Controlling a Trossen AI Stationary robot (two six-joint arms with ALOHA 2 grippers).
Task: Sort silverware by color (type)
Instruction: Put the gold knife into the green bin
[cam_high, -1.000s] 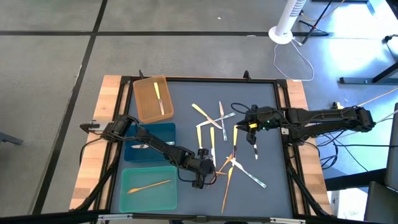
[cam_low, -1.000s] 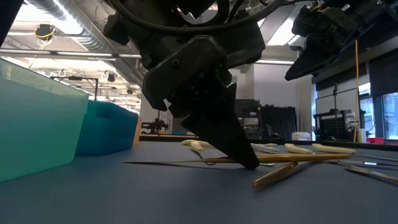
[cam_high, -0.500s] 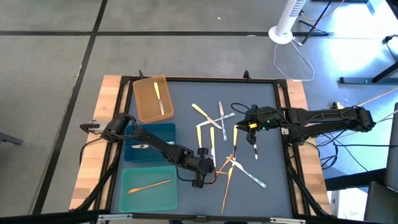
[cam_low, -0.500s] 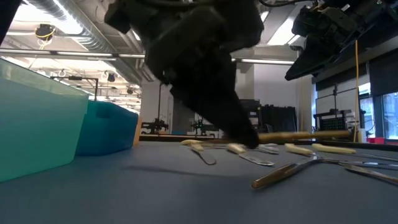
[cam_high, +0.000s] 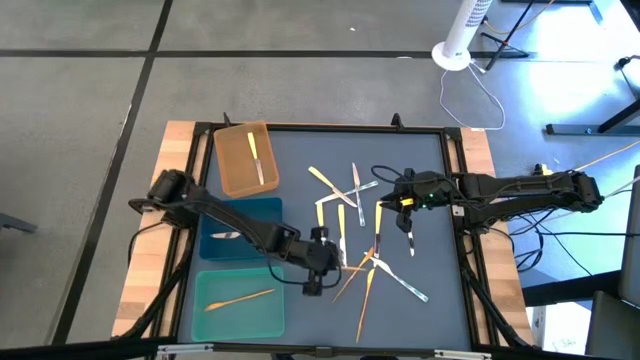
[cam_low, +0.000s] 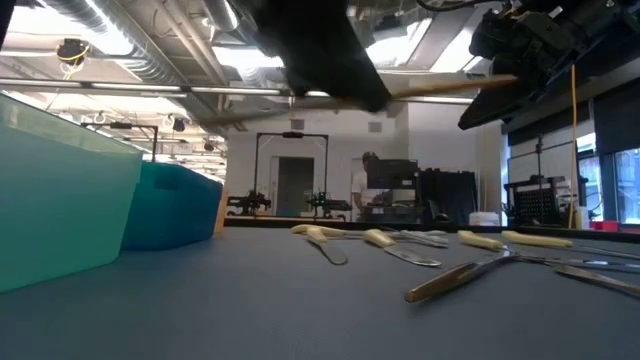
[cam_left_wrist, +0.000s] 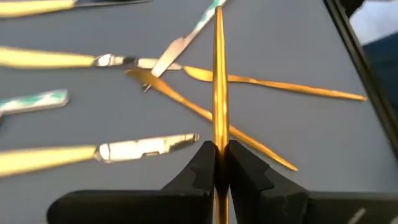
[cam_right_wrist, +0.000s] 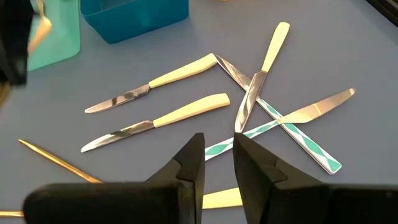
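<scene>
Left tool (cam_left_wrist: 216, 163) clamped on gold utensil (cam_left_wrist: 218, 81) above scattered silverware (cam_high: 350, 215); right tool (cam_right_wrist: 217, 163) apart.

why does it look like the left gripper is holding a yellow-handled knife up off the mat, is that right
Not quite. The left gripper is shut on a gold utensil, not a yellow-handled knife; the left wrist view shows the thin all-gold piece clamped between its fingers. The low view shows it lifted off the mat.
</scene>
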